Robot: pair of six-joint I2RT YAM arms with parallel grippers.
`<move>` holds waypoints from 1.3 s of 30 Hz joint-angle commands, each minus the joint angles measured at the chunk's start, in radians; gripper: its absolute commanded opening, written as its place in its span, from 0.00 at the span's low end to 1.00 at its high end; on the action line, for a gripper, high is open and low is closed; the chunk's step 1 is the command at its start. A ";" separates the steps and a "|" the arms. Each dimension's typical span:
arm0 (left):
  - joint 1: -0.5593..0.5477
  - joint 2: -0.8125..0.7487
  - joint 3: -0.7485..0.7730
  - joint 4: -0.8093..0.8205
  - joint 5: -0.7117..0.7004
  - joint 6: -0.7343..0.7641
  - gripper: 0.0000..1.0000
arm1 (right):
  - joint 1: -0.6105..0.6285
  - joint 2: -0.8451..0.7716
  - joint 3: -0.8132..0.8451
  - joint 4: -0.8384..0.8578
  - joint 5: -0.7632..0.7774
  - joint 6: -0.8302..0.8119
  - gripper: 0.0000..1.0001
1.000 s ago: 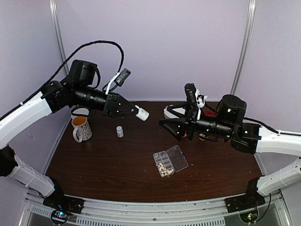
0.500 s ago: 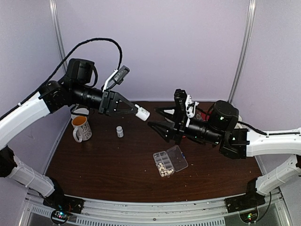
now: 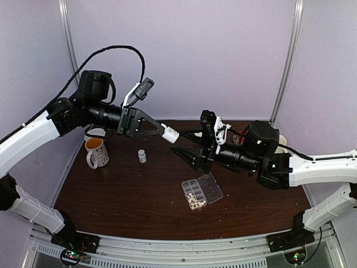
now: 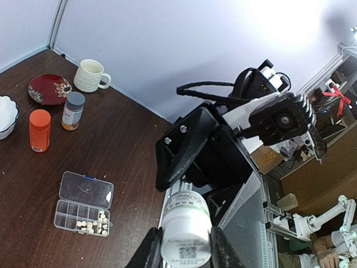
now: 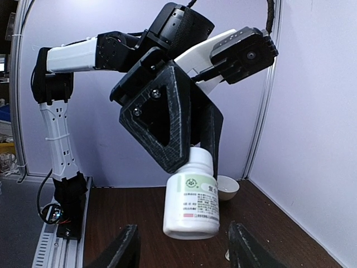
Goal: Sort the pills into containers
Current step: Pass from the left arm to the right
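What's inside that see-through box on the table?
Tiny cream-white pills sit at one end of the open clear box; the rest of it looks empty. Its lid lies open beside it, covering nothing. The pills are hard to count exactly.

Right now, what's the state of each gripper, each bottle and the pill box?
left gripper: shut on held white bottle, in the air.
held white bottle: gripped at its neck end, cap partly hidden.
right gripper: open, fingers either side of held white bottle, not touching.
organizer box: lid open.
pills: in a few cells at one end.
standing white bottle: upright.
orange bottle: upright, capped.
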 commanded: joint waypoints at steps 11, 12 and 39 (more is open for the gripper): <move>-0.016 -0.022 -0.047 0.121 0.025 -0.050 0.11 | 0.012 0.006 0.008 0.065 0.033 -0.033 0.35; -0.018 -0.028 -0.057 0.138 0.024 -0.058 0.12 | 0.013 0.014 0.017 0.052 0.034 -0.043 0.36; -0.019 -0.028 -0.059 0.141 0.021 -0.079 0.12 | 0.023 0.020 0.022 0.040 0.093 -0.086 0.27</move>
